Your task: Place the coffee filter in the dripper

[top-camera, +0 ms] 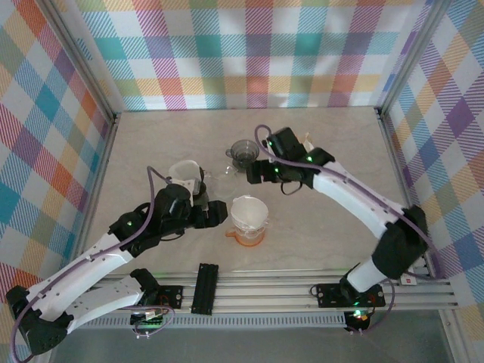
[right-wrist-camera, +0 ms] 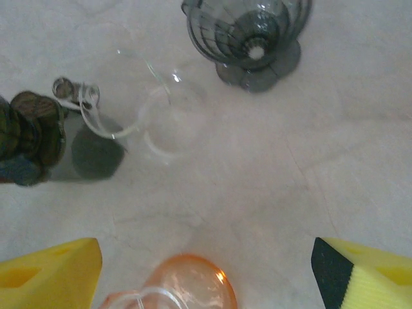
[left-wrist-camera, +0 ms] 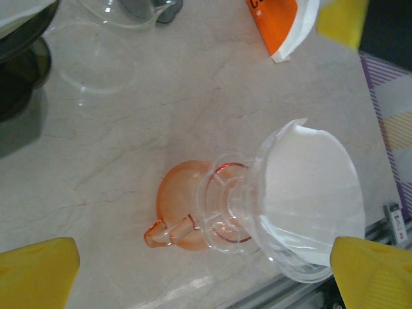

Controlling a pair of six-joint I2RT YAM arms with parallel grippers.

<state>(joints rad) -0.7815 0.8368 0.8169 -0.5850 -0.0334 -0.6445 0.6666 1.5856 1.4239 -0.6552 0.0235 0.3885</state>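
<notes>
The filter (left-wrist-camera: 309, 187) sits inside the dripper (left-wrist-camera: 225, 209) in the middle of the desk (top-camera: 325, 227), so the left gripper (left-wrist-camera: 206, 273) beside it gapes empty, and the right gripper (right-wrist-camera: 209, 273), likewise open and empty, hovers farther off.

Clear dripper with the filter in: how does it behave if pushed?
Probably top-heavy: the clear dripper flares wide above a narrow neck on the orange base, so a high push may tip it. Smooth clear walls: likely slippery. Paper filter looks loose; could shift.

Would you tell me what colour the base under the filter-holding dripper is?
Translucent orange base; the left wrist view shows it best.
</notes>
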